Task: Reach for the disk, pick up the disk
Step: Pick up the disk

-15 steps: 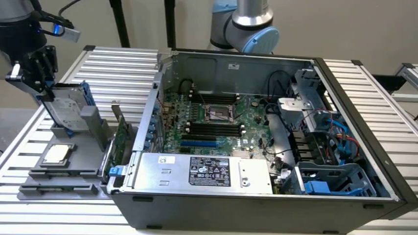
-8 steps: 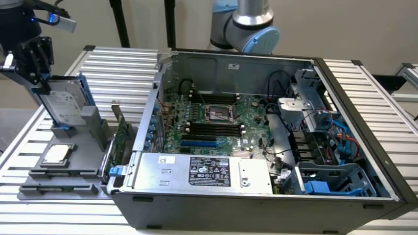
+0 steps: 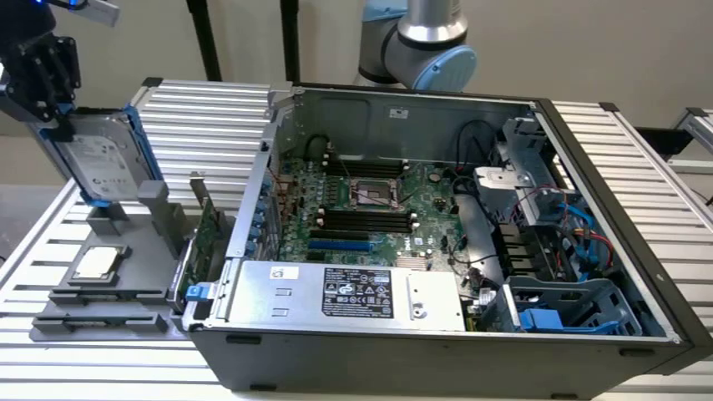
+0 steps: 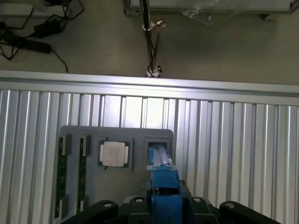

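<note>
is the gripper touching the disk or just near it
Touching. In the exterior view the gripper is clamped on the upper end of the disk; the wrist view shows the blue carrier wedged in its grip.

1. Ribbed aluminium table [image 3: 189, 109], pale silver slats.
2. Floor [image 4: 224, 51] beyond the table edge: dull beige, smooth.
3. Cabled black power strip [image 4: 28, 45] lying on the floor.
4. Pale wall [image 3: 602, 50] behind, with black posts [image 3: 204, 38] upright before it.
5. Light even, shadows soft.
</note>
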Tool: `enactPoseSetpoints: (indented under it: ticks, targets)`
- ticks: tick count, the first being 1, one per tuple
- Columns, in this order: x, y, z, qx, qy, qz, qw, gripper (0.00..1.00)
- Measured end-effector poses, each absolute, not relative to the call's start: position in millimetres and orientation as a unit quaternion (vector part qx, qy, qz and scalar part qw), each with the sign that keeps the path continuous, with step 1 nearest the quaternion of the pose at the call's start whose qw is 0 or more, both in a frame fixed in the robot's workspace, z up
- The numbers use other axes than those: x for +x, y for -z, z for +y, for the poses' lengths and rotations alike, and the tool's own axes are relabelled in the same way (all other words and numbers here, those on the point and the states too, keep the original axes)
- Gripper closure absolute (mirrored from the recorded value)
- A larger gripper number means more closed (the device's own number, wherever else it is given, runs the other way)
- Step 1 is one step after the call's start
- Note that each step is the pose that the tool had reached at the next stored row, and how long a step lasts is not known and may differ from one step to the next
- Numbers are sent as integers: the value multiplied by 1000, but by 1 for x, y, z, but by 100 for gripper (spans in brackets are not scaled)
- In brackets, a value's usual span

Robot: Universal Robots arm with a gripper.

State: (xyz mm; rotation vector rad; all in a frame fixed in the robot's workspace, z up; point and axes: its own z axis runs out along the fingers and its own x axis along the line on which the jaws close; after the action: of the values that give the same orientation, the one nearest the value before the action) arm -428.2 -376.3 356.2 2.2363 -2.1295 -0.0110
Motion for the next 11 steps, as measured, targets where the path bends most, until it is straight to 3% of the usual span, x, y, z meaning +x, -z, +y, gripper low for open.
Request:
enactPoseSetpoints:
  ticks: [11]
  targets:
    - [-417, -403, -376, 725, 6, -688, 24, 67]
